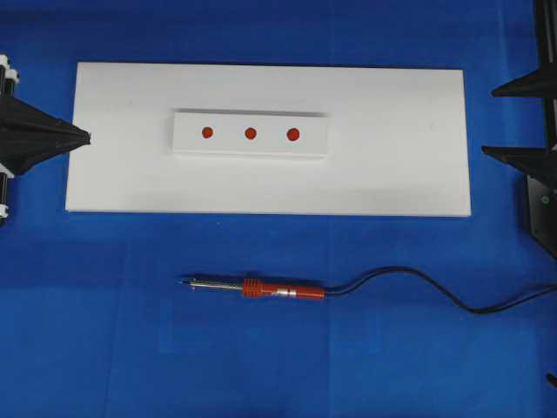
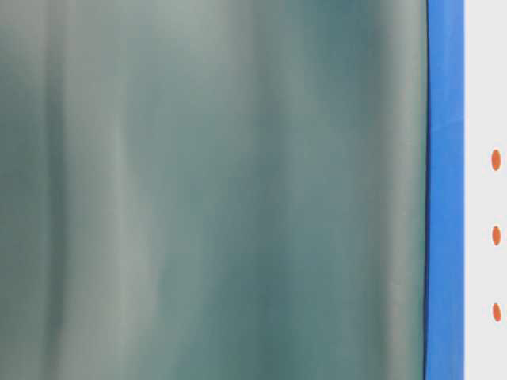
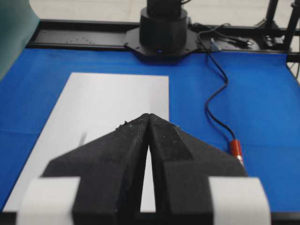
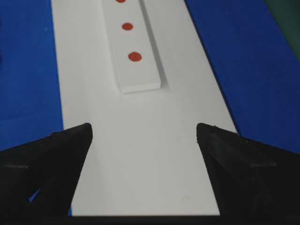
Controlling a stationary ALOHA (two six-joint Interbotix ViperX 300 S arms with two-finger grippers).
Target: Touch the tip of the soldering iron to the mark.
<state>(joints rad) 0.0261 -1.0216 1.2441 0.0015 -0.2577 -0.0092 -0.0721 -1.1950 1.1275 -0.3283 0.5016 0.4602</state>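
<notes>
The soldering iron (image 1: 283, 290) lies flat on the blue cloth in front of the white board, untouched. Its orange-red handle (image 3: 236, 148) points right and its tip (image 1: 184, 281) points left. The mark (image 1: 251, 133) (image 4: 127, 26) (image 2: 496, 235) is the middle red dot on the white block (image 1: 251, 148) (image 4: 138, 77). My left gripper (image 1: 87, 137) (image 3: 148, 115) is shut and empty at the board's left end. My right gripper (image 1: 492, 120) (image 4: 144, 129) stands open and empty over the board's right end, facing the block.
The block rests on a large white board (image 1: 392, 165) (image 3: 117, 93) (image 4: 150, 164). The iron's black cord (image 1: 418, 277) (image 3: 215, 101) trails off to the right. The right arm's base (image 3: 161, 23) stands at the far end. A blurred grey-green surface fills most of the table-level view.
</notes>
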